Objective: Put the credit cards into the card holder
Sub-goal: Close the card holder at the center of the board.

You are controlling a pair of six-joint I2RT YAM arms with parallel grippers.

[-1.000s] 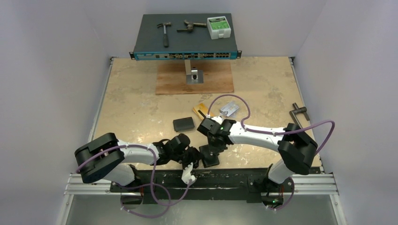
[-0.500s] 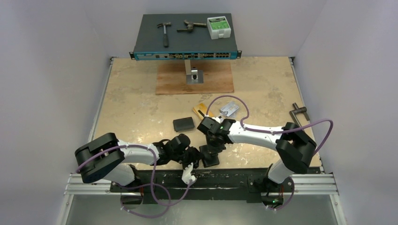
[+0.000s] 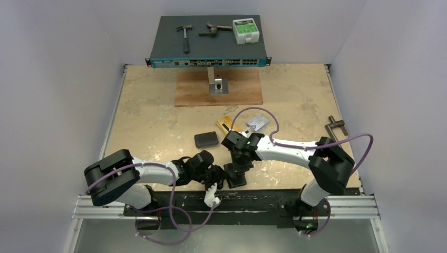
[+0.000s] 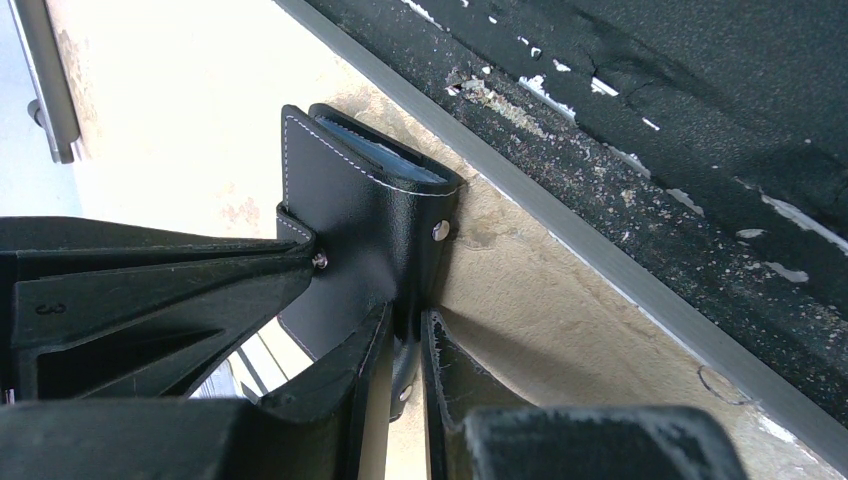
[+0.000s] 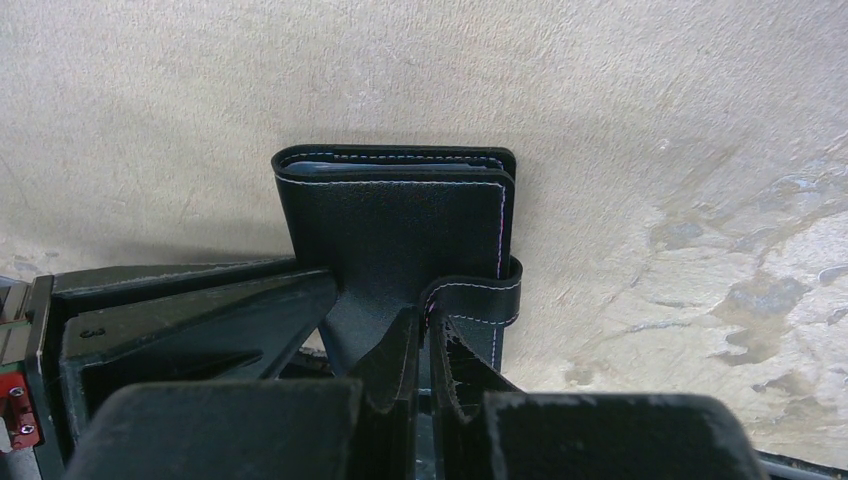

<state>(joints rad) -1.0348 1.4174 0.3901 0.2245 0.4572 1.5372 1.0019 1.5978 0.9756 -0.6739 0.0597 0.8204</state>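
The black card holder lies folded near the table's front edge. My left gripper comes at it from the left. In the left wrist view the left gripper is shut on a thin snap-studded edge of the card holder. My right gripper reaches down from behind. In the right wrist view the right gripper is shut on the stitched snap tab of the card holder. Two credit cards lie further back: a gold-orange one and a silver-grey one.
A plain black pouch lies left of the cards. At the back, a network switch on a wooden stand carries a hammer, a tool and a green-white box. A metal crank lies at the right edge. The front rail runs beside the card holder.
The right arm's elbow has drifted slightly left. Both grippers and the card holder stay where they were.
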